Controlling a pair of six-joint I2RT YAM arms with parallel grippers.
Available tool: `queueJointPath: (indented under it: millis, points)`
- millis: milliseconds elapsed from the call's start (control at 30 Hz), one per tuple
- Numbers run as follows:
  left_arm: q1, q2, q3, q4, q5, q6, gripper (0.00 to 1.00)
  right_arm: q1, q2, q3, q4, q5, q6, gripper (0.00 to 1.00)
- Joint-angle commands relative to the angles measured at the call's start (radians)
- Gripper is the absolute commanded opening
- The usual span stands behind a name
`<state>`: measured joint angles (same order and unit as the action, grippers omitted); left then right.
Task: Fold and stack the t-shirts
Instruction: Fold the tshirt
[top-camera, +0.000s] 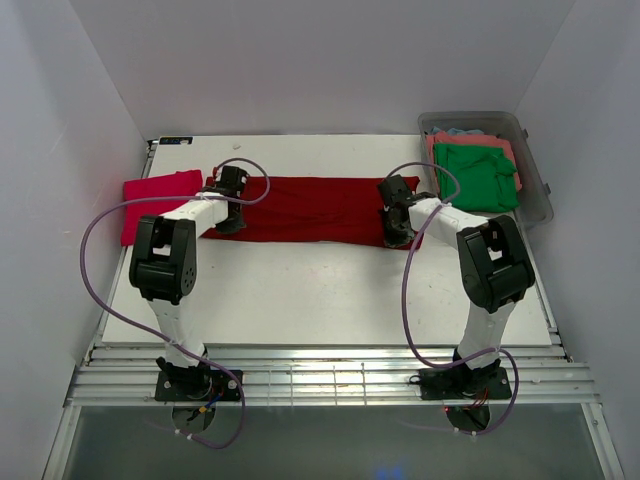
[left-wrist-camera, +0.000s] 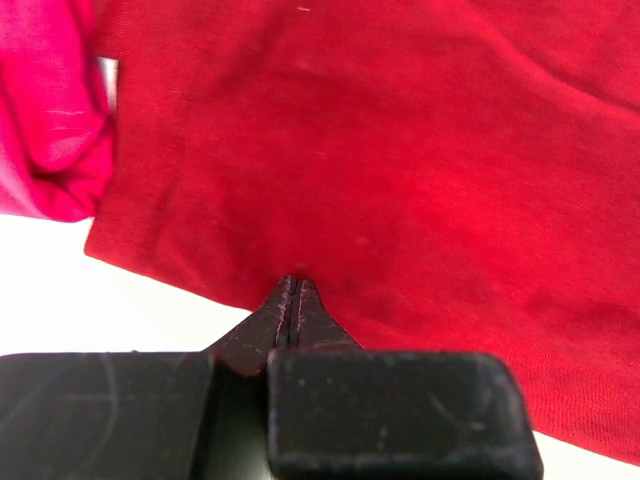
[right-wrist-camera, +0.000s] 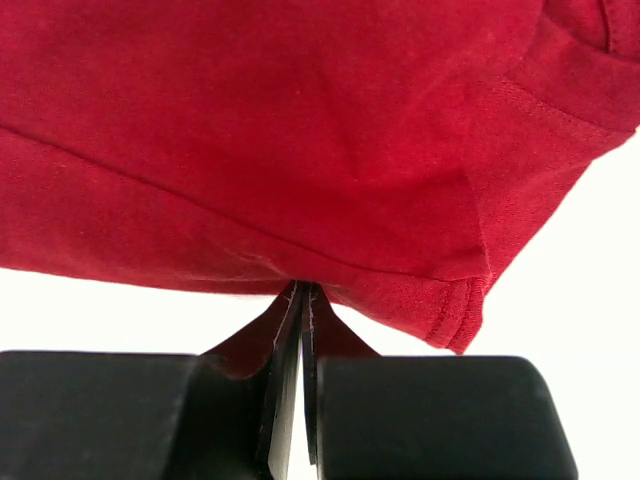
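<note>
White tabletop (top-camera: 330, 290) lies bare between the arm bases and the dark red cloth t-shirt (top-camera: 310, 210), which we see spread as a long band across the far half. The left gripper (left-wrist-camera: 292, 290) and right gripper (right-wrist-camera: 302, 292) each pinch its near edge, jaws closed. A folded pinkish-red t-shirt (top-camera: 158, 200) abuts its left end. The clear grey plastic tub (top-camera: 535, 170), far right, holds a green t-shirt (top-camera: 475, 175) on a coral t-shirt (top-camera: 505, 148).

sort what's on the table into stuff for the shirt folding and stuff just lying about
For the job: dark red t-shirt, pinched at its edge by left gripper and right gripper; pinkish-red t-shirt; green t-shirt; coral t-shirt.
Lying about: clear grey tub, holding the green and coral ones.
</note>
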<state>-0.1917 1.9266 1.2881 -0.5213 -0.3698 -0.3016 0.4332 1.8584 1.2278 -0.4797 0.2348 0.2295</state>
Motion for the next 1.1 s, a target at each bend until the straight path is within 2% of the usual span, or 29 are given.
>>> queueJointPath:
  millis: [0, 167, 300, 800, 967, 1067]
  points:
    - [0.017, -0.003, 0.014, 0.003, -0.04, 0.007, 0.01, 0.004, -0.044, -0.025, -0.008, 0.026, 0.005, 0.08]
    - [0.017, -0.009, -0.015, 0.003, -0.04, 0.004, 0.0, 0.002, -0.131, -0.044, -0.014, 0.006, 0.011, 0.08]
    - [0.018, -0.008, -0.033, -0.016, -0.017, -0.007, 0.0, 0.002, -0.143, -0.031, -0.023, 0.073, 0.01, 0.08]
    - [0.018, -0.023, -0.144, -0.022, 0.008, -0.017, 0.0, -0.036, 0.122, 0.13, -0.06, 0.136, -0.028, 0.08]
    - [0.017, -0.034, -0.168, -0.049, 0.012, -0.027, 0.0, -0.059, 0.125, 0.098, -0.066, 0.17, -0.042, 0.08]
    - [0.011, -0.038, -0.176, -0.085, 0.066, -0.039, 0.0, -0.071, 0.142, 0.108, -0.066, 0.173, -0.047, 0.08]
